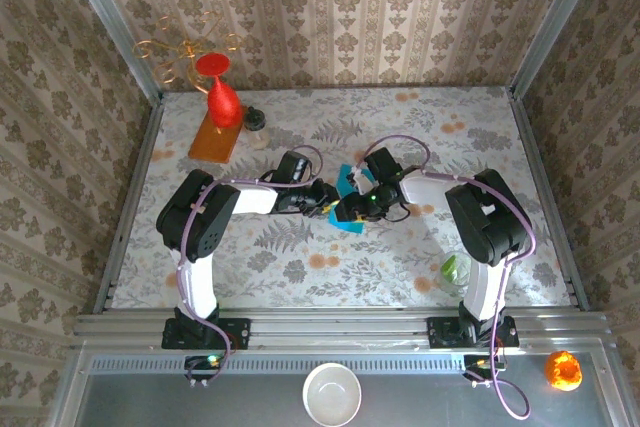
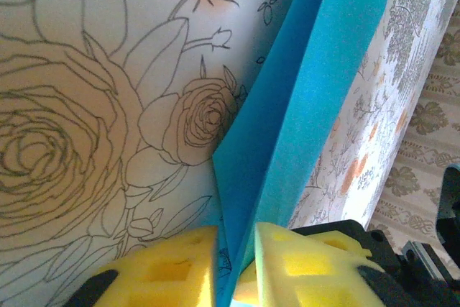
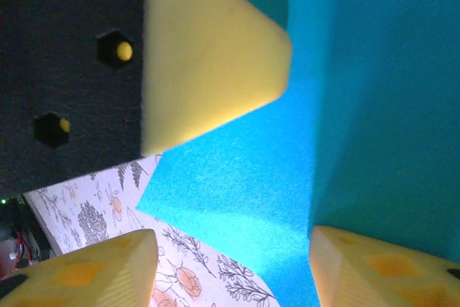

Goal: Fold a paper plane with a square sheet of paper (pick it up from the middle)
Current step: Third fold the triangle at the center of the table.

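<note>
The teal-blue square sheet of paper (image 1: 346,183) lies mid-table, partly folded, under both grippers. In the left wrist view a creased flap of the sheet (image 2: 316,91) stands up off the floral tablecloth and runs between the yellow pads. My left gripper (image 2: 236,239) is closing on that fold. In the right wrist view the sheet (image 3: 237,185) lies flat with one side raised, and my right gripper (image 3: 231,239) stands open over its edge, its pads wide apart. A yellow pad of the left gripper (image 3: 208,55) presses in from the top. From above, the left gripper (image 1: 325,195) and right gripper (image 1: 358,205) nearly touch.
A red cone-shaped vase (image 1: 222,97) stands on an orange board (image 1: 213,139) at the back left, a small jar (image 1: 255,120) beside it. A green object (image 1: 452,269) lies by the right arm's base. A white bowl (image 1: 332,394) and an orange object (image 1: 562,369) sit below the table edge.
</note>
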`<state>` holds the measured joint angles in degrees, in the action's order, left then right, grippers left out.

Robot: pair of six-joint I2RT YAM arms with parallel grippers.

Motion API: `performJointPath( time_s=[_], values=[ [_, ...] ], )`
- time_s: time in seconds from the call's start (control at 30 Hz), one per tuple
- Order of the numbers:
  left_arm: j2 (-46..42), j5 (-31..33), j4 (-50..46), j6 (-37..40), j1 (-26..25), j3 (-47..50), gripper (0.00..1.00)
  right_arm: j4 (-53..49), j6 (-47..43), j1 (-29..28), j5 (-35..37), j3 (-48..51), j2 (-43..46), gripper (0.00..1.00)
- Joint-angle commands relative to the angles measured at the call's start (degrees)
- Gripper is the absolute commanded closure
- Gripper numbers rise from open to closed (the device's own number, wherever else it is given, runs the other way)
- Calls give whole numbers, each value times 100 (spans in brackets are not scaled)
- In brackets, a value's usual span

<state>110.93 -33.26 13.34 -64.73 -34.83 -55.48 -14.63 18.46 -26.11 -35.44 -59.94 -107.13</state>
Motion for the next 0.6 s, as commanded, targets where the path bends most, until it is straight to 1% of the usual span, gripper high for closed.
performJointPath(
  time_s=[0.0, 0.13, 0.2, 0.37, 0.43, 0.57],
  values=[
    [73, -102, -40, 127, 20, 82, 83, -50, 242, 96, -60, 149, 152, 44],
    [18, -102, -43, 162, 42, 65, 92, 131, 368, 132, 44, 240, 509, 45],
    [-42, -77, -61, 162, 59, 69, 95, 229, 393, 132, 296, 309, 755, 44],
    [-294, 45, -128, 142, 133, 149, 97, 468, 212, 94, 896, 516, 1228, 39],
    [-406, 96, -115, 74, 175, 225, 98, 544, 33, -32, 1236, 569, 1366, 37],
    [-658, 194, -61, -89, 266, 392, 98, 906, -530, -527, 2161, 741, 1605, 35]
  ],
)
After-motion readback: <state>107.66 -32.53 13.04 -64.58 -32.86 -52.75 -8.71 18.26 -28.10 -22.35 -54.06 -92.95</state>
